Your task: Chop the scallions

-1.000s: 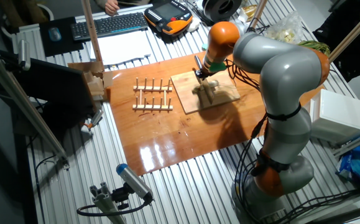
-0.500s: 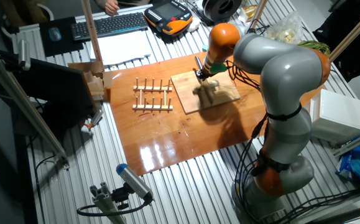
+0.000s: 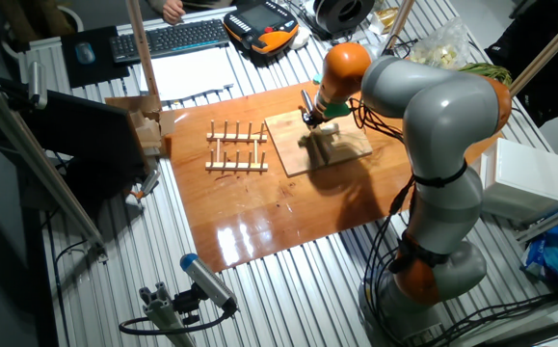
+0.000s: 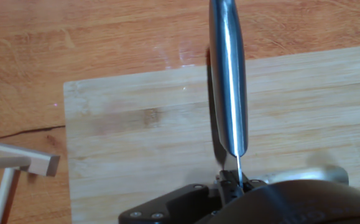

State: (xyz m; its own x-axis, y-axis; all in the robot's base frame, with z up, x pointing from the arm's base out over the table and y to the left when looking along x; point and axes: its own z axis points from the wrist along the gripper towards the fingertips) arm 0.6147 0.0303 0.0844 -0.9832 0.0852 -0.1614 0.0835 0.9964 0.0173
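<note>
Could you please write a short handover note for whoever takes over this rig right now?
Gripper: over the cutting board, carrying a knife; the hand view looks along the blade. The jaws are closed.
Scallions: a pale piece visible on the board in both views; part of the board is hidden by the arm and blade. A pale bundle and green stalks lie at the far right of the table.
Also on the table: a wooden rack left of the board.
Done: knife in hand, positioned above the board.
Left: confirm the scallion piece sits under the blade, then chop.

Pale piece on cutting board (image 4: 142, 118) beside knife (image 4: 227, 74)
</note>
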